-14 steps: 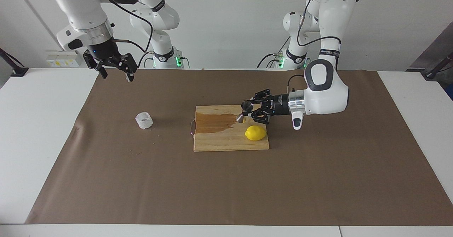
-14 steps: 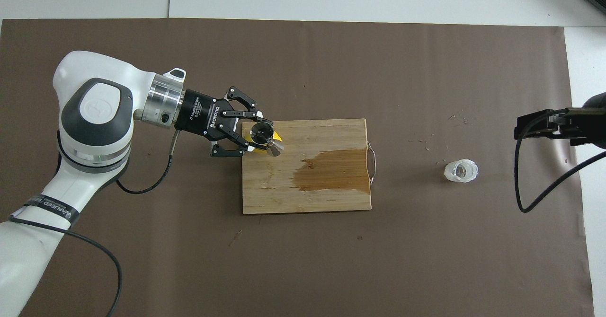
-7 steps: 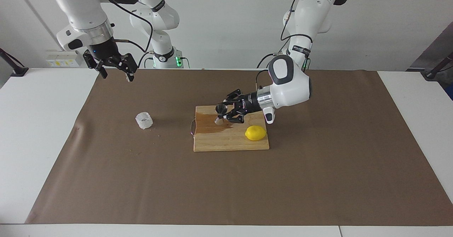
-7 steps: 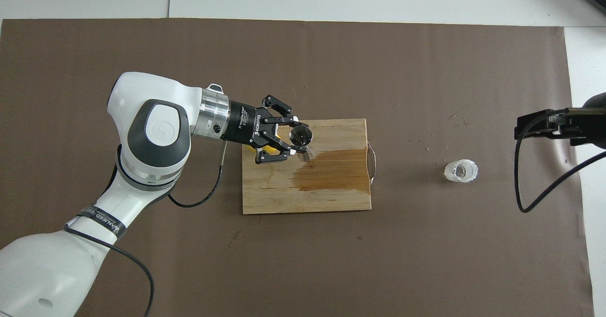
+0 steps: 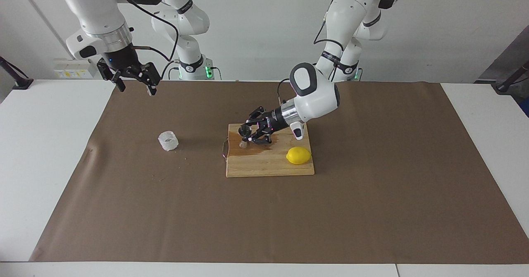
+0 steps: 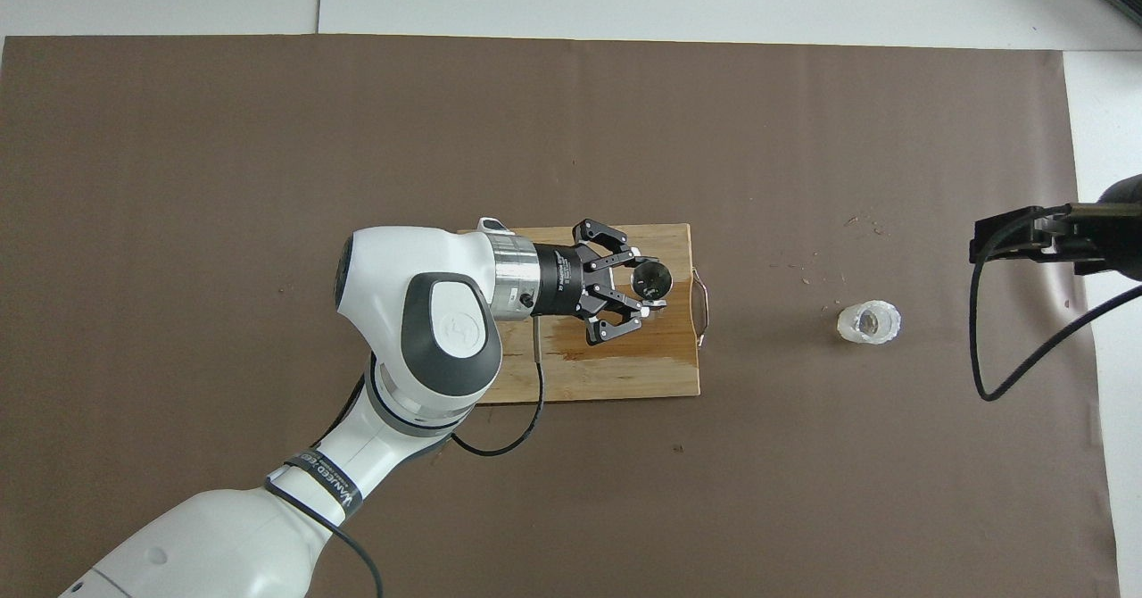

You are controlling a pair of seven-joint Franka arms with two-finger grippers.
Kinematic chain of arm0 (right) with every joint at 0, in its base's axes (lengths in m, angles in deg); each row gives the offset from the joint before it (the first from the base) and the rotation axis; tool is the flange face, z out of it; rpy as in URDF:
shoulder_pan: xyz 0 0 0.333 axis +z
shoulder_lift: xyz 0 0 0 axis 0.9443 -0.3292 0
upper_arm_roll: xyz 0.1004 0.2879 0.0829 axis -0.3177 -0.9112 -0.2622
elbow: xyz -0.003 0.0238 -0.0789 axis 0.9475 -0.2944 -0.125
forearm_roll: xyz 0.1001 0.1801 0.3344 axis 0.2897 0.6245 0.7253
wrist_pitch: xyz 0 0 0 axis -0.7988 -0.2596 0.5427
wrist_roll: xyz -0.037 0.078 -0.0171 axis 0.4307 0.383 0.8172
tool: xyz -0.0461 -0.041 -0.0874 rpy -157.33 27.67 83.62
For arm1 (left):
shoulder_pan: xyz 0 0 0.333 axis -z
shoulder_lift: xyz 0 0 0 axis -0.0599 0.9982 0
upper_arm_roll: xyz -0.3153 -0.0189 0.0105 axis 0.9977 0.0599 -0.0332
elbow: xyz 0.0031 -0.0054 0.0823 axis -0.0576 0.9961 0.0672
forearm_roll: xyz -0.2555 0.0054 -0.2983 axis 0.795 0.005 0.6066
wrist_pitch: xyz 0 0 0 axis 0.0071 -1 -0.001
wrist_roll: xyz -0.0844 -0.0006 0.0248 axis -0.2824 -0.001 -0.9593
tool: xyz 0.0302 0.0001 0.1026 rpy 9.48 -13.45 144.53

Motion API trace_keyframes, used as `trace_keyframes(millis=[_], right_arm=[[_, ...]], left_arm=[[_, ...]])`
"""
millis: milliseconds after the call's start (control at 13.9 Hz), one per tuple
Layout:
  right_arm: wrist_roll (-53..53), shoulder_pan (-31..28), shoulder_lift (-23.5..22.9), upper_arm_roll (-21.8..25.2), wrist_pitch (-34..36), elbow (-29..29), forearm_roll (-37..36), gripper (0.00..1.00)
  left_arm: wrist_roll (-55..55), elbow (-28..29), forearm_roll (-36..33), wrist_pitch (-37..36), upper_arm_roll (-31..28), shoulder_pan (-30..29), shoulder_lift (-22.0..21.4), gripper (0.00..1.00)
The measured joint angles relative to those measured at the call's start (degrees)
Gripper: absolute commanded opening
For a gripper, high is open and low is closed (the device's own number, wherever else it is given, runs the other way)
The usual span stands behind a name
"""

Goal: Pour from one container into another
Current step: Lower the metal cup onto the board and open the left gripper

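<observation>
Carried between the closed jaws of the left gripper (image 5: 249,135), the jigger (image 5: 244,137) is now held over the cutting board (image 5: 268,165) at its wet end toward the right arm. Beside the board toward the right arm's end, the plastic cup (image 5: 168,140) is seen standing on the brown mat (image 5: 372,211). Well apart from the board, the right gripper (image 5: 133,79) is held aloft with jaws wide.

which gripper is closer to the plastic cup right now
Right. The right gripper hangs open in the air near the table edge at its own end, a short way from the plastic cup. The left gripper, shut on the jigger, is over the cutting board.
</observation>
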Motion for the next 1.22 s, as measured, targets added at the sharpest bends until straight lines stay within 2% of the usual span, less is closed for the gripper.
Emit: trace_keyframes(millis=[288, 360, 504, 648, 937, 1009, 1081, 1225], right_arm=[[0.0, 0.0, 0.0, 0.0, 0.0, 0.0, 0.0, 1.0], [0.0, 0.0, 0.0, 0.0, 0.0, 0.0, 0.0, 1.0], [0.0, 0.0, 0.0, 0.0, 0.0, 0.0, 0.0, 1.0], [0.0, 0.0, 0.0, 0.0, 0.0, 0.0, 0.0, 1.0], [0.0, 0.0, 0.0, 0.0, 0.0, 0.0, 0.0, 1.0], [0.0, 0.0, 0.0, 0.0, 0.0, 0.0, 0.0, 1.0], [0.0, 0.0, 0.0, 0.0, 0.0, 0.0, 0.0, 1.0], [0.0, 0.0, 0.0, 0.0, 0.0, 0.0, 0.0, 1.0]], left_arm=[[-1.4, 0.3, 1.0, 0.5, -0.1, 0.3, 0.3, 0.0], [-1.7, 0.3, 1.0, 0.6, -0.1, 0.3, 0.3, 0.16], [-2.0, 0.3, 1.1, 0.7, -0.2, 0.3, 0.3, 0.24], [-3.1, 0.3, 1.1, 0.7, -0.2, 0.3, 0.3, 0.52], [-5.0, 0.3, 1.1, 0.7, -0.2, 0.4, 0.3, 0.79], [-5.3, 0.3, 1.1, 0.7, -0.2, 0.4, 0.3, 0.93], [-6.2, 0.3, 1.1, 0.7, -0.2, 0.4, 0.3, 1.0], [-8.1, 0.3, 1.1, 0.7, -0.2, 0.4, 0.3, 1.0]])
